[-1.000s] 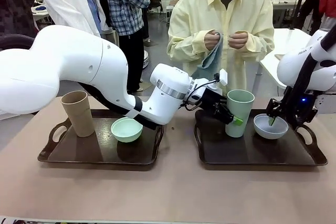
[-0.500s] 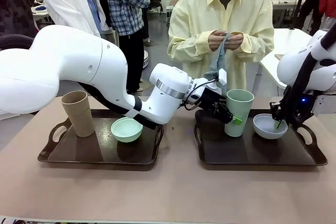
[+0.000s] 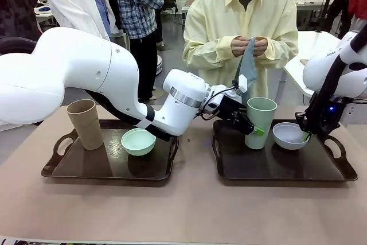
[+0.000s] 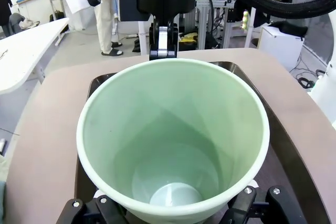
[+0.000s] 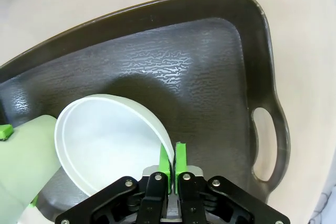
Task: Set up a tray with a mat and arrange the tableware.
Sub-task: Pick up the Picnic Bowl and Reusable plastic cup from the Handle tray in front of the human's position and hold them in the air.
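On the right dark tray [image 3: 269,167] stands the pale green cup [image 3: 262,120]. My left gripper [image 3: 256,131], reaching across the middle, is shut on its lower wall. The left wrist view looks down into this cup [image 4: 173,129], with my gripper [image 4: 172,211] around its base. My right gripper [image 3: 305,136] is shut on the rim of the greyish white bowl [image 3: 288,135], which tilts just above the tray. In the right wrist view the green pads [image 5: 180,157] pinch the bowl [image 5: 105,140] rim. The tan-brown cup [image 3: 84,123] and mint bowl [image 3: 138,141] sit on the left tray [image 3: 109,167].
A person in a yellow shirt stands at the far side holding a hanging grey-blue cloth [image 3: 248,66] in both hands above the pale green cup. The right tray's handle [image 5: 265,145] lies close beside my right gripper. Bare tabletop [image 3: 189,210] runs along the front.
The right gripper has raised and tilted the greyish white bowl slightly leftward. The person has shaken the cloth out so it hangs down. The left gripper and cup barely moved.
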Robot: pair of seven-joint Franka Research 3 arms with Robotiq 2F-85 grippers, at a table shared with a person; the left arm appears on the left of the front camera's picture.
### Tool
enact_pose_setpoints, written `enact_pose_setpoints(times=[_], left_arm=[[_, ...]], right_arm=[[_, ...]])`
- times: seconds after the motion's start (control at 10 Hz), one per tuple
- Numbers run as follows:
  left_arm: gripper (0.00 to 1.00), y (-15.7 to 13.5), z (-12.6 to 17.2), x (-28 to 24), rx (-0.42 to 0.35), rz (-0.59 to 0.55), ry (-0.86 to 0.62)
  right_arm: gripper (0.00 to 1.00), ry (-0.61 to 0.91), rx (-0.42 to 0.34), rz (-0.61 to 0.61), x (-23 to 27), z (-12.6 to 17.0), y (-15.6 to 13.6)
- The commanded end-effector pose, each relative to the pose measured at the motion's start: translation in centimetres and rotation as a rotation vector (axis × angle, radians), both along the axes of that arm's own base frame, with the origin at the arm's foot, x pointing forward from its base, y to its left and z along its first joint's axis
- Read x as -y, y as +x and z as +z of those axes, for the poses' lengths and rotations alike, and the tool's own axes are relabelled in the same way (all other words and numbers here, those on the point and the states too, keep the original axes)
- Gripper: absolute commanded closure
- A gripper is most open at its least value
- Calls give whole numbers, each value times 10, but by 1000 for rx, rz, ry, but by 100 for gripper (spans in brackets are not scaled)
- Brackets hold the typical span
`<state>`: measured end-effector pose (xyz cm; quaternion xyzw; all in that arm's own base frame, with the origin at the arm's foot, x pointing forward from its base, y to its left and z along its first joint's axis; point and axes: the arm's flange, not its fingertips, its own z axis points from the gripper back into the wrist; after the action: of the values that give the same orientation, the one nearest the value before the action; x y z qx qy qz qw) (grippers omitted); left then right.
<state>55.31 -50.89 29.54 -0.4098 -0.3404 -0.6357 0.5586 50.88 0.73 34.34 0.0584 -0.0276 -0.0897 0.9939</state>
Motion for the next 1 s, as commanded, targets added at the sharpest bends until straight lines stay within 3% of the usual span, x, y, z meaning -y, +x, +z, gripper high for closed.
enact_pose_setpoints(times=[0.0,0.1,0.3,0.5,0.8,0.9], left_arm=[[100,3,10,-1,-4,17,13],[100,-2,21,-7,2,32,14],[100,-21,85,-19,83,48,-29],[100,-41,157,-24,187,83,-34],[100,-82,241,-21,282,113,-47],[100,-91,259,-22,234,127,-52]], right_arm=[[100,39,1,13,4,0,4],[100,97,-18,40,3,14,-3],[100,139,100,82,6,90,-41],[100,114,173,50,8,149,-69],[100,55,176,28,9,225,-110],[100,55,149,25,6,241,-119]])
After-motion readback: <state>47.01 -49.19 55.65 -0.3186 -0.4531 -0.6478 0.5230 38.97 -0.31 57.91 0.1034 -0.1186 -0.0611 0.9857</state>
